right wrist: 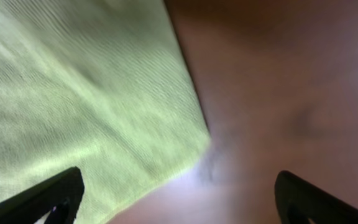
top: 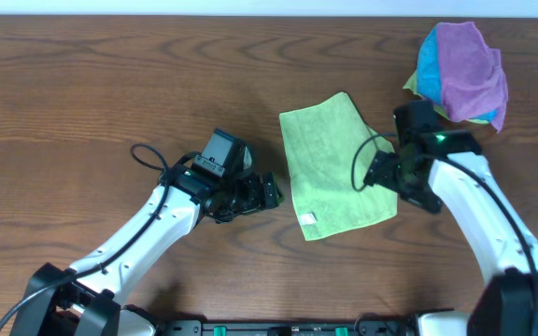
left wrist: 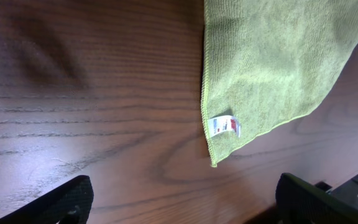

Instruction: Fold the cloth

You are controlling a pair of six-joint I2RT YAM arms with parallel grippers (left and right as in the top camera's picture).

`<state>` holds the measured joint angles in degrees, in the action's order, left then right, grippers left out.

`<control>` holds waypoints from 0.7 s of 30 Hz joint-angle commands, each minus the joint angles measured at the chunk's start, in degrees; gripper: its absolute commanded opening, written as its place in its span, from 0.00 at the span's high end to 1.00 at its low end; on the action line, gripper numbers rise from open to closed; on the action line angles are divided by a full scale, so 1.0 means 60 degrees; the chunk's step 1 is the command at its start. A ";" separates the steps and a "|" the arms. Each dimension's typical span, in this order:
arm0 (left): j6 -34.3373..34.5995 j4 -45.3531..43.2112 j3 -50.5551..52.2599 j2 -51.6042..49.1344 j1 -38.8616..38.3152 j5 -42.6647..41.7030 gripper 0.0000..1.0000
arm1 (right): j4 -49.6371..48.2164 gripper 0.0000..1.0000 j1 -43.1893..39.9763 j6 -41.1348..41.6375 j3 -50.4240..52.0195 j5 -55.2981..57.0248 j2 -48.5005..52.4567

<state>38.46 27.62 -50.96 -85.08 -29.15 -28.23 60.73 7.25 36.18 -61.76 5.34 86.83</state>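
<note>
While hovering over the cloth's (top: 332, 163) right edge: right gripper (top: 374, 175), fingers spread wide, nothing held, a corner of the fabric below. Just left of the cloth: left gripper (top: 269, 191), likewise parted and empty, facing the corner with the white tag (left wrist: 224, 126). Lying flat, skewed on the table (top: 110, 75). Beyond its far right corner: heaped purple and blue cloths (top: 465, 70). Likely risks: shallow pinch at the hem, slipped corner; uneven lift, crooked fold.

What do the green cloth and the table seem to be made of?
Likely microfibre for the cloth: a matte, lime-green textile with fine woven ribs and a stitched hem. Wood or wood-look laminate for the table: dark brown grain lines with a faint sheen; which one cannot be told.
</note>
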 commanded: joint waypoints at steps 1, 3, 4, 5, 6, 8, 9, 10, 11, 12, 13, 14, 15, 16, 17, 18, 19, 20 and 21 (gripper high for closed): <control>0.0408 -0.0153 -0.0233 -0.0073 -0.0142 -0.0313 0.05 | 0.0699 0.01 -0.0229 0.0911 -0.0200 -0.0073 -0.0437; 0.0769 -0.0331 -0.0233 -0.0073 -0.0350 -0.0313 0.05 | 0.1053 0.01 -0.0335 0.0929 -0.0197 -0.0135 -0.0433; 0.0925 -0.0426 -0.0233 -0.0073 -0.0492 -0.0302 0.05 | 0.1151 0.01 -0.0393 0.0925 -0.0182 -0.0146 -0.0426; 0.1009 -0.0517 -0.0233 -0.0073 -0.0612 -0.0295 0.05 | 0.1188 0.01 -0.0441 0.0925 -0.0171 -0.0164 -0.0426; 0.1137 -0.0659 -0.0233 -0.0073 -0.0801 -0.0251 0.05 | 0.1191 0.02 -0.0521 0.0918 -0.0171 -0.0237 -0.0426; 0.1177 -0.0867 -0.0233 -0.0073 -0.1005 -0.0193 0.05 | 0.1191 0.03 -0.0627 0.0885 -0.0168 -0.0306 -0.0426; 0.1235 -0.0943 -0.0233 -0.0073 -0.1067 -0.0193 0.05 | 0.1195 0.04 -0.0685 0.0885 -0.0153 -0.0328 -0.0426; 0.1370 -0.0984 -0.0233 -0.0073 -0.1096 -0.0178 0.05 | 0.1162 0.05 -0.0729 0.0885 -0.0106 -0.0364 -0.0426; 0.1464 -0.0991 -0.0233 -0.0073 -0.1104 -0.0175 0.05 | 0.1067 0.06 -0.0790 0.0845 0.0004 -0.0437 -0.0426; 0.1464 -0.0994 -0.0233 -0.0073 -0.1104 -0.0142 0.05 | 0.0911 0.07 -0.0852 0.0732 0.0153 -0.0594 -0.0423; 0.1464 -0.0994 -0.0233 -0.0073 -0.1104 -0.0113 0.05 | 0.0696 0.08 -0.0922 0.0619 0.0357 -0.0823 -0.0419; 0.1486 -0.0994 -0.0233 -0.0073 -0.1104 -0.0098 0.05 | 0.0488 0.08 -0.0998 0.0535 0.0590 -0.1053 -0.0415; 0.1530 -0.0991 -0.0233 -0.0073 -0.1107 -0.0091 0.05 | 0.0226 0.08 -0.1089 0.0488 0.0907 -0.1293 -0.0415; 0.1537 -0.0987 -0.0233 -0.0073 -0.1118 -0.0084 0.05 | 0.0004 0.08 -0.1151 0.0481 0.1162 -0.1464 -0.0415; 0.1541 -0.0991 -0.0233 -0.0073 -0.1140 -0.0076 0.05 | -0.0262 0.08 -0.1228 0.0437 0.1453 -0.1698 -0.0415; 0.1545 -0.0991 -0.0233 -0.0073 -0.1151 -0.0051 0.05 | -0.0514 0.08 -0.1293 0.0368 0.1701 -0.1938 -0.0415; 0.1563 -0.0973 -0.0233 -0.0073 -0.1151 -0.0055 0.05 | -0.0863 0.09 -0.1388 0.0313 0.2040 -0.2251 -0.0415; 0.1563 -0.0962 -0.0233 -0.0073 -0.1151 -0.0055 0.05 | -0.1089 0.09 -0.1450 0.0317 0.2269 -0.2430 -0.0415; 0.1563 -0.0958 -0.0233 -0.0073 -0.1151 -0.0055 0.05 | -0.1297 0.11 -0.1479 0.0317 0.2444 -0.2539 -0.0415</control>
<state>47.00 21.87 -50.96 -85.08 -35.81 -29.34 54.11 -0.78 39.20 -49.04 -5.30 84.38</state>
